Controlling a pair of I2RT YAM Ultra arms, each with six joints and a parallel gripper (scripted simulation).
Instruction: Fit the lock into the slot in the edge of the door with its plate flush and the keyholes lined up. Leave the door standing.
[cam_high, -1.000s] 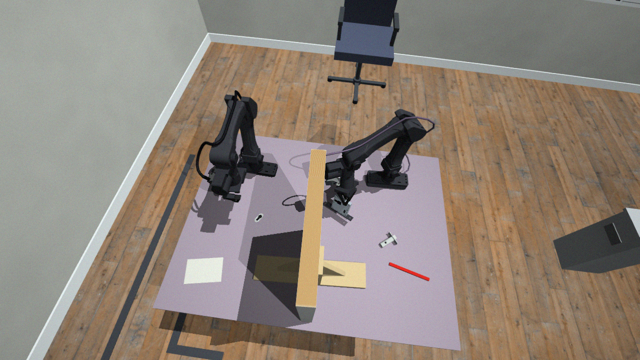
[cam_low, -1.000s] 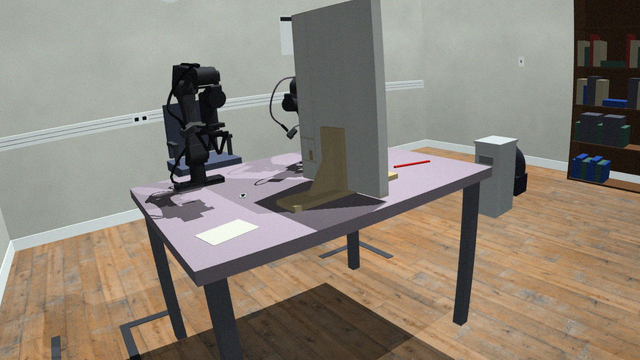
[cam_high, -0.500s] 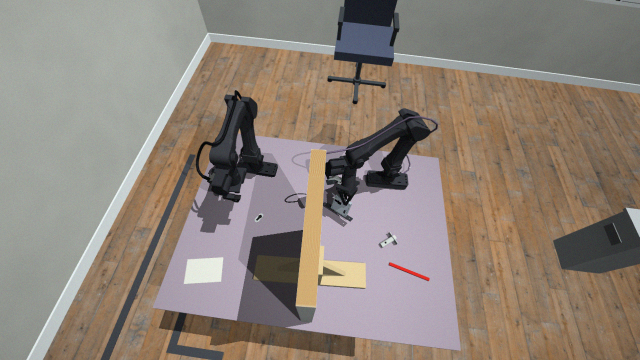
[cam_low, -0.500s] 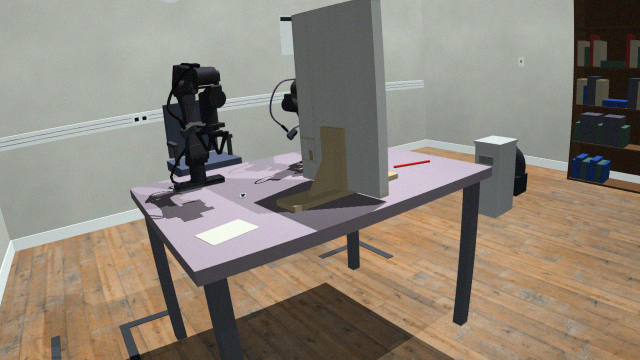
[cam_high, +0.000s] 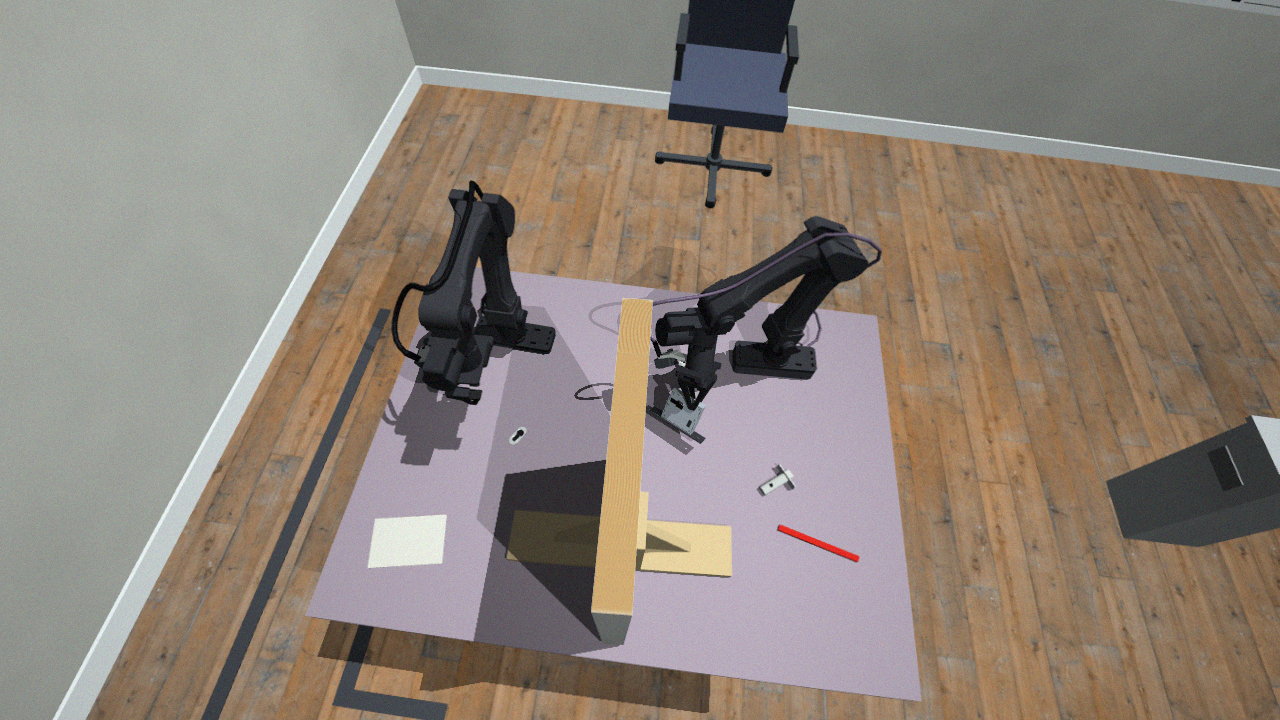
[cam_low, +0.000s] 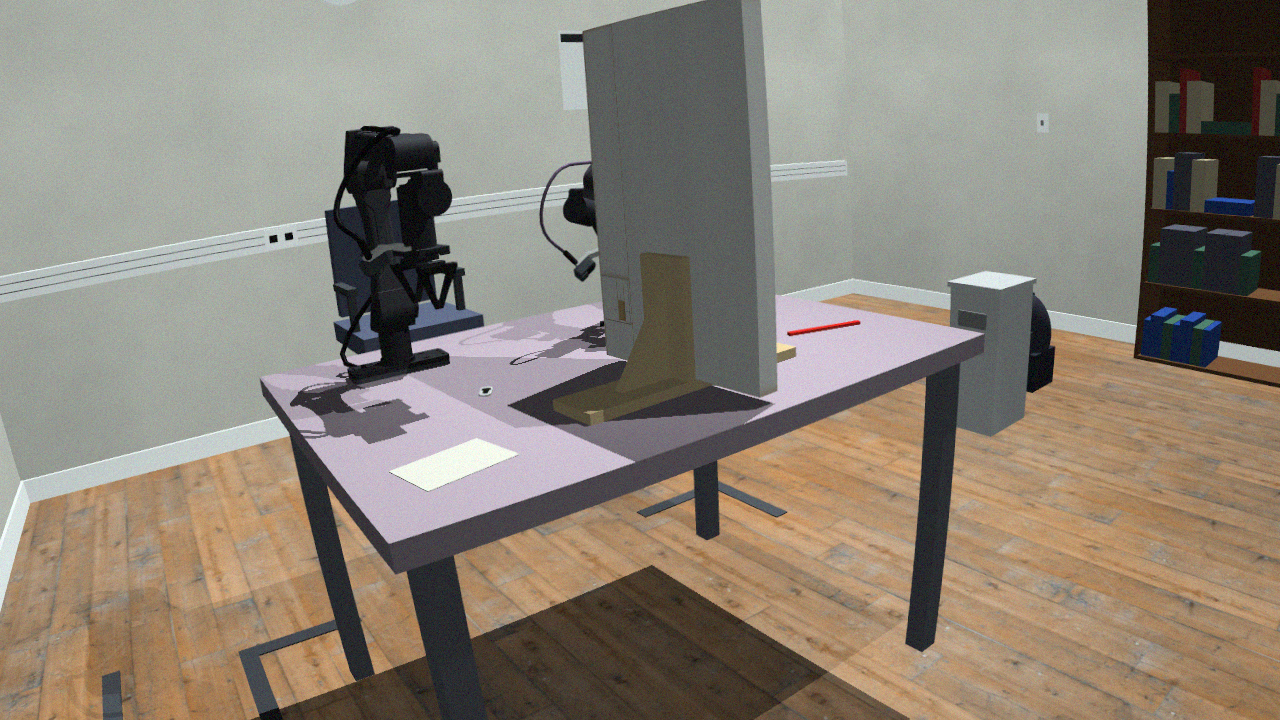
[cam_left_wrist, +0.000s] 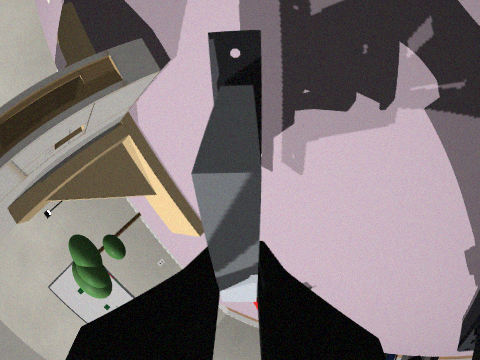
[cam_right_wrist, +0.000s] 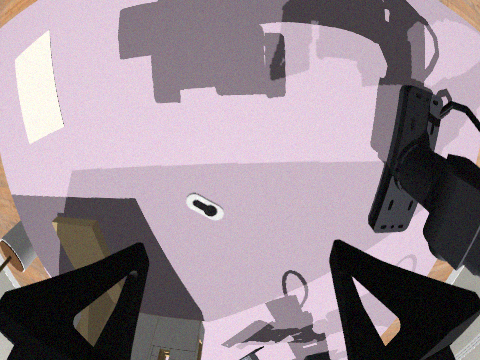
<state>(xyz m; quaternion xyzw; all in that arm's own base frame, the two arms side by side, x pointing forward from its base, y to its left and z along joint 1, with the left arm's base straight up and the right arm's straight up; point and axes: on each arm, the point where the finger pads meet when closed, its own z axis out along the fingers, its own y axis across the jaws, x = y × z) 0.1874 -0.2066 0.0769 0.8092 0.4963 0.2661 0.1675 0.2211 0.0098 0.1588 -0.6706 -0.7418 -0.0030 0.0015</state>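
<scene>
- Top view: the lock (cam_high: 683, 415) (cam_left_wrist: 224, 130) is a grey, boxy case with a long, narrow dark plate along one side. It is outside the door (cam_high: 625, 429) (cam_low: 680, 179) (cam_left_wrist: 145, 52) (cam_right_wrist: 172, 332), directly below the left claw (cam_high: 691, 394) (cam_left_wrist: 238, 251), with the door just beside it.
- The left claw is closed on the lock; its fingertips are too small here to show the exact grip.
- The right claw (cam_high: 462, 394) (cam_low: 436, 275) (cam_right_wrist: 237, 255) is on the far side of the door from the left one, with a pale keyhole plate (cam_high: 517, 435) (cam_low: 486, 391) (cam_right_wrist: 205, 206) on the bench (cam_high: 832, 617) (cam_low: 572, 474) (cam_left_wrist: 360, 200) (cam_right_wrist: 300, 120) near it.
- Well apart from the left claw, on its side of the door, lie a pale metal fitting (cam_high: 775, 480) and a red rod (cam_high: 818, 542) (cam_low: 823, 327).
- Exterior view: the right claw is open above the bench, pointing down. The door stands upright in its wooden stand (cam_low: 666, 331) (cam_high: 689, 548) (cam_left_wrist: 165, 185) (cam_right_wrist: 85, 240); the left claw and the lock cannot be made out.
- Left wrist view: the lock is between the black fingers, its dark end plate beyond them with a round hole through it. The fingers are only slightly parted. The door's slot (cam_left_wrist: 42, 112) is off to one side of the claw, unfilled.
- Right wrist view: the claw's fingers stand wide apart with nothing between them. The keyhole plate lies beyond the tips, untouched.
</scene>
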